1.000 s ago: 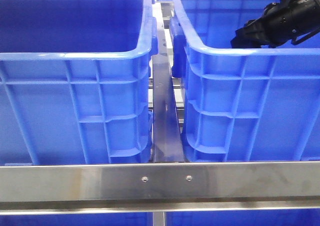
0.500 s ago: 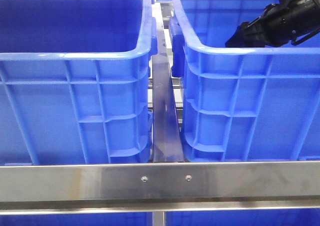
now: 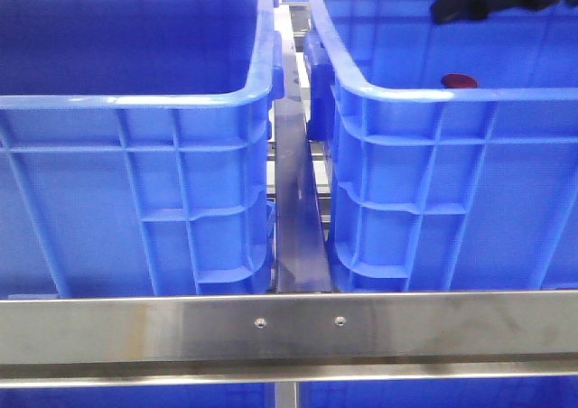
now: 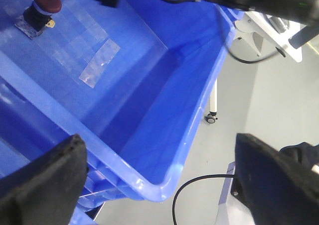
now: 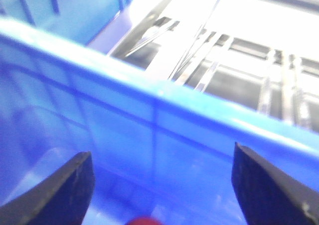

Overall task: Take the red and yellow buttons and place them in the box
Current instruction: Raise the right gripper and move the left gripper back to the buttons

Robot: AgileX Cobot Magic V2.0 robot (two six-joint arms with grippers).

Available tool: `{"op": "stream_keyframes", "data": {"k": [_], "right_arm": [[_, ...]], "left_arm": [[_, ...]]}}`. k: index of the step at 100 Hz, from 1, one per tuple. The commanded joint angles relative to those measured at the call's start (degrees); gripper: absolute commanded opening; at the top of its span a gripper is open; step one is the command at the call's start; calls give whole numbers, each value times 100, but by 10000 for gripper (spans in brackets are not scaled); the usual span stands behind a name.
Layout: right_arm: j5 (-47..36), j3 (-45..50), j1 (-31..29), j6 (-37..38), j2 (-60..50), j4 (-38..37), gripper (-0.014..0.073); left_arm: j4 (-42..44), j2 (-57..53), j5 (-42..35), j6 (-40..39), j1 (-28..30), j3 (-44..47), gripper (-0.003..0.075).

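Note:
The dark red button lies inside the right blue box, just showing above its near rim. In the left wrist view it sits on a small black base on the box floor. My right gripper is open and empty, high above the box. In its own view the red button shows below, between the fingers. My left gripper is open and empty above a corner of the box rim. It is out of the front view. The yellow button is not in view.
A second blue crate stands at the left, with a steel rail between the two. A steel bar runs across the front. A black cable and a castor are on the grey floor beside the box.
My right gripper has risen from inside the right box to the top of the front view. The red button now shows on the box floor where the gripper was.

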Motion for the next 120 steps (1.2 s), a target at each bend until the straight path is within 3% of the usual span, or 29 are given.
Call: {"op": "stream_keyframes", "data": {"k": [1,12,38,52,94,120], "right_arm": [[105,204,-19,-64,-697,657,587],[95,675,-19,-64,-1225,657,504],[83,1872,-19,-63,-2702,657,78],[83,2483,-19,-63,-3565,657,-69],[93,4258,-19,-19,-6241,657,-70],[93,4864,-19,-19,-7155,657,-70]], "left_arm": [[-449,-231,-60,18,-46,-165,565],[-449,-231,-60,18,-46,-165,565],[-449,-231,-60,18,-46,-165,565],[-449,-231,-60,18,-46,-165,565],[-449,-231,-60,28,-46,-165,565],[-358,-244,-60,28,25,-176,565]]}}
